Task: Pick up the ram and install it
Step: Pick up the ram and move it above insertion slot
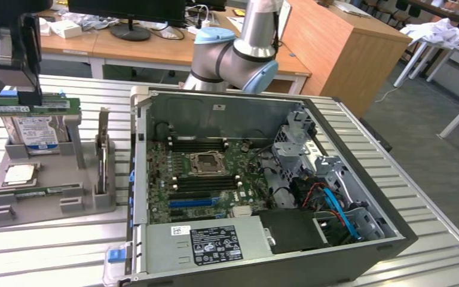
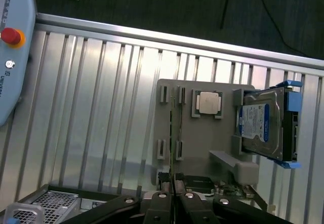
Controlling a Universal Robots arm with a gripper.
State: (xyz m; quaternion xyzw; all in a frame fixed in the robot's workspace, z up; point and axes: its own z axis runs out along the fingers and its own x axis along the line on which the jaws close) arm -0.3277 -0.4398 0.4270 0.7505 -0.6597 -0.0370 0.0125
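The pincer (image 2: 172, 196) sits closest in the wrist view, its two dark fingers drawn narrow on the thin edge of the ram (image 1: 52, 106). In the exterior view the green stick hangs level in that grip, up off the tabletop (image 1: 441, 239) at the view's left and nearer the camera than the hard drive (image 1: 36, 133).

The drive stands on edge in a grey fixture (image 1: 50, 209) lower than the ram, blue-and-white label facing out. On the same fixture a square silver processor (image 1: 20, 174) lies flat, a second green stick (image 1: 45, 191) lies in a low slot just in front of it, and a thin board (image 1: 102, 160) stands on edge at the fixture's side nearest the case.

To the exterior view's right of the fixture — apart from the held ram — lies the opened computer case (image 1: 373, 197). Its motherboard (image 1: 165, 179) faces up, with a processor socket (image 1: 205, 160) in the middle, dark long slots above and below the socket, and a blue slot (image 1: 191, 202) nearer the camera. A silver power supply (image 1: 205, 242) with a black label fills the case's near end.

The arm (image 1: 233, 57) rises behind the case. In the wrist view a grey pendant (image 2: 12, 62) with a red button (image 2: 11, 36) rests on the ribbed tabletop — well apart from the fixture.
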